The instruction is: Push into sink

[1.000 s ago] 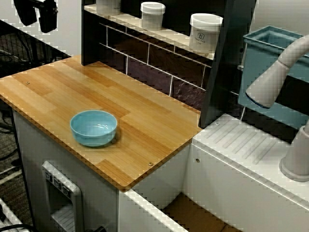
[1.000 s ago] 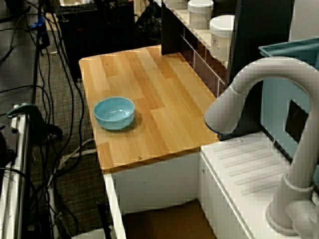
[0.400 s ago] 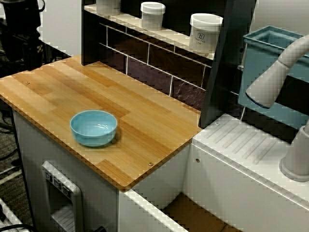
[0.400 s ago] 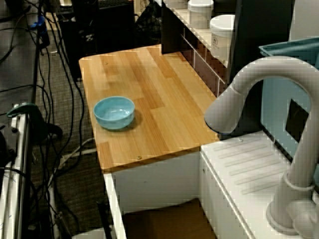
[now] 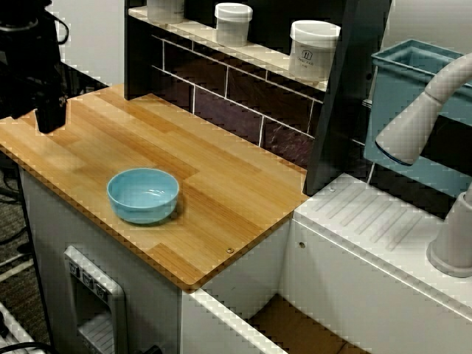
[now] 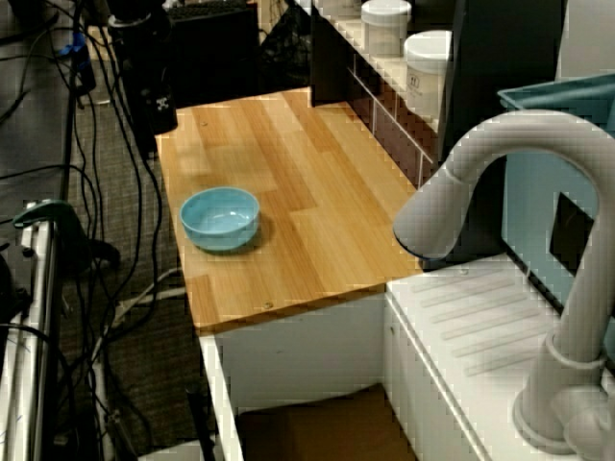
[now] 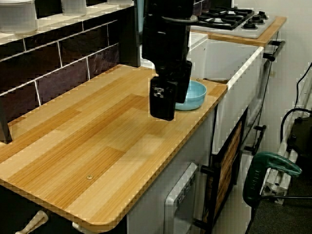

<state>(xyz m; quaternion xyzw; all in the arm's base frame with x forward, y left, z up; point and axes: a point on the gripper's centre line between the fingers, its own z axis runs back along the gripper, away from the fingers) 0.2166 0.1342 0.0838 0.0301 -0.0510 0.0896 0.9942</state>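
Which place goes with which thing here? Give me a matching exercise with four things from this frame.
Things:
1. blue bowl
2. hand
3. white jar
4. sink

Places:
A. on the shelf above the dark tiles
B. below the counter's end, brown floor showing
C. over the counter's far end, away from the sink
D. on the wooden counter, near its front edge

Pairs: 1-D, 2-C, 3-A, 4-B

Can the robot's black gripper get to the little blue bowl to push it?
Probably yes. The black gripper hangs over the far end of the wooden countertop, and only bare wood lies between it and the small light-blue bowl.
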